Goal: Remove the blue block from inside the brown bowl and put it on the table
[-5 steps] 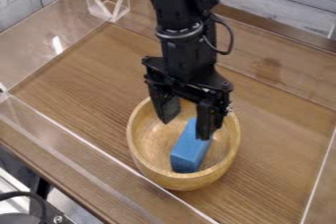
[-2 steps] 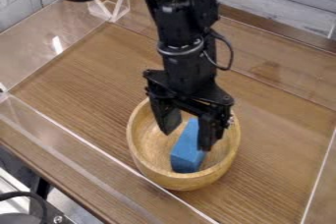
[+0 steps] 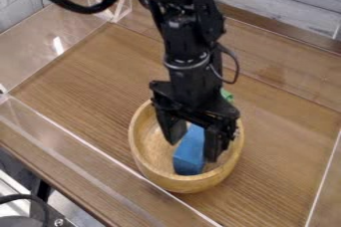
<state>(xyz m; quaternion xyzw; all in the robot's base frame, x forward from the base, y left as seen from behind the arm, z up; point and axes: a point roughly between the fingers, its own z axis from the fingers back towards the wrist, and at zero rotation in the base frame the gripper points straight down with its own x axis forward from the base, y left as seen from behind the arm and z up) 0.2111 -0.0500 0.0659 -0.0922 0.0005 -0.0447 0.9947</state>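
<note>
Wooden brown bowl (image 3: 150, 164), only one, contained one blue block (image 3: 190, 150). Above the bowl, the one gripper (image 3: 194, 137) stood wide open astride the block, holding nothing.

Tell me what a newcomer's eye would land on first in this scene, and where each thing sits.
The black robot arm dominates the middle, reaching almost straight down with its open gripper inside the brown bowl. Between its fingers stands the bright blue block, the strongest colour in view, resting in the bowl near the front of the table. Whether the fingers touch the block cannot be told.
</note>
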